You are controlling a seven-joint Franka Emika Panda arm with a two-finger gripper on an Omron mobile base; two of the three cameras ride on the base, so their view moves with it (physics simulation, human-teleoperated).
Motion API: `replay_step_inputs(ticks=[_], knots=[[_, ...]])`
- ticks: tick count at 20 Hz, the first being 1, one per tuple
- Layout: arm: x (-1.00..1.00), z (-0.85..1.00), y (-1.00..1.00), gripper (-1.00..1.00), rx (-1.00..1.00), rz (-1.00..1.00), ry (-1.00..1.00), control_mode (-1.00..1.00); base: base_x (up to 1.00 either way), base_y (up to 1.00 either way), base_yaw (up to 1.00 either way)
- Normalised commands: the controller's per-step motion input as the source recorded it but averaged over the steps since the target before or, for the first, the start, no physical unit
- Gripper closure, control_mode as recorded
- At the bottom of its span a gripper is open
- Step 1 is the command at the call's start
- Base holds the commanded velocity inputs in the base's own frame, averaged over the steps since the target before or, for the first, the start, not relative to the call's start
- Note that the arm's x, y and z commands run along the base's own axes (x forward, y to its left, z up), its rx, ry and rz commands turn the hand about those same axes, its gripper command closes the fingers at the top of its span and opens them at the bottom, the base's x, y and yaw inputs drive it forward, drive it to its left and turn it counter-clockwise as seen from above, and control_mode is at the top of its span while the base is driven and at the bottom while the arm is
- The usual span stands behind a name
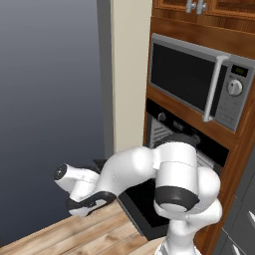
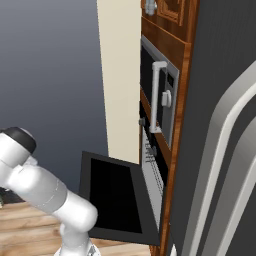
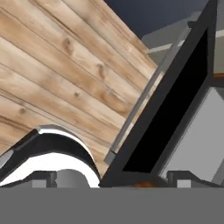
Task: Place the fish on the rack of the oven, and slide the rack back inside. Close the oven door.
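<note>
The oven [image 1: 169,124] sits in brown wood cabinetry below the microwave, with round knobs on its black strip. The oven door [image 2: 112,192] hangs partly open, tilted out at an angle. In the hand view the door's black glass [image 3: 175,98] and its long silver bar handle [image 3: 135,105] run diagonally. Silvery wires of the rack [image 2: 151,162] show inside the cavity. The fish is out of view. My gripper [image 3: 111,179] is low beside the door's handle edge, above the wood floor. Its fingertips [image 3: 43,178] stand wide apart, open, with nothing between them.
A silver-framed microwave [image 1: 194,79] with a vertical handle is above the oven. A dark tall appliance front [image 2: 220,125] takes up the right side. Wood plank floor [image 3: 57,65] spreads left of the door, and a grey wall [image 1: 50,99] stands behind it.
</note>
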Motion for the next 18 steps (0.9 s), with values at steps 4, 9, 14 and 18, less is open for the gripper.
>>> replay_step_inputs(ticks=[4,9,14,18], knots=[[0.14,-0.55,0.0,-1.0,-0.13,0.2,0.06,-1.0,0.0,0.0,0.0],[0.27,-0.56,0.0,-1.0,-0.15,0.22,0.08,-1.0,0.0,0.0,0.0],[0.2,-0.58,0.0,-1.0,-0.18,0.22,0.12,-1.0,0.0,0.0,0.0],[0.0,-0.63,0.0,-1.0,-0.19,0.21,0.01,-1.0,0.0,0.0,0.0]])
